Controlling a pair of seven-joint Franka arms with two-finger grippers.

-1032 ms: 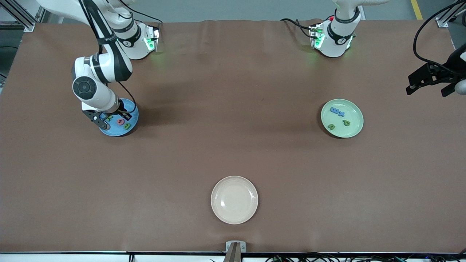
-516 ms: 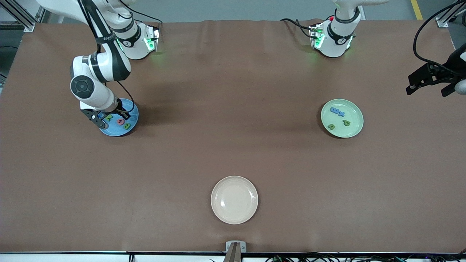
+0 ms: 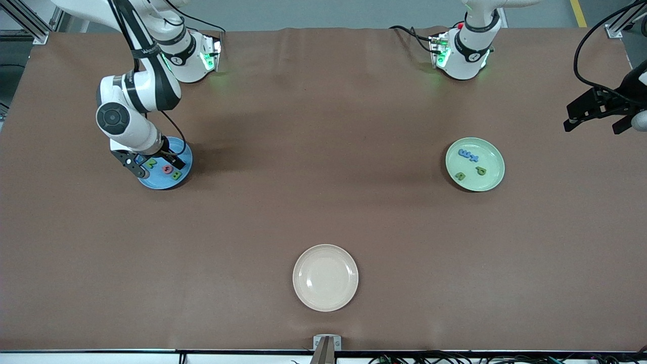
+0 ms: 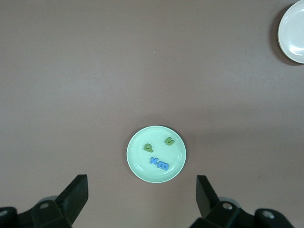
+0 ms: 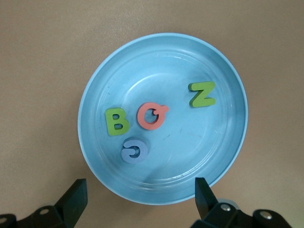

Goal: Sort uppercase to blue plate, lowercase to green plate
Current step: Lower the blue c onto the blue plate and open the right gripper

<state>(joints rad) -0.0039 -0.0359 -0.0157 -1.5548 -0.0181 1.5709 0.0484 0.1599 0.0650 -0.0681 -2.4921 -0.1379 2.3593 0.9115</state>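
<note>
The blue plate (image 3: 185,154) holds the uppercase letters: green Z (image 5: 203,94), pink-red Q (image 5: 152,116), green B (image 5: 117,121) and blue G (image 5: 134,150). My right gripper (image 3: 154,166) hangs open and empty just over this plate; its wrist view shows it over the rim (image 5: 137,197). The green plate (image 3: 493,179) holds the lowercase letters: blue m (image 4: 163,165), blue x (image 4: 154,160), green p (image 4: 148,147) and green u (image 4: 170,140). My left gripper (image 3: 595,125) waits open and empty, high over the table's edge at the left arm's end (image 4: 141,194).
An empty cream plate (image 3: 325,277) lies near the table's front edge, midway between the arms' ends. It also shows in the left wrist view (image 4: 293,31). Brown cloth covers the table.
My right gripper has opened wide, staying over the blue plate. The letters and my left arm have not moved.
</note>
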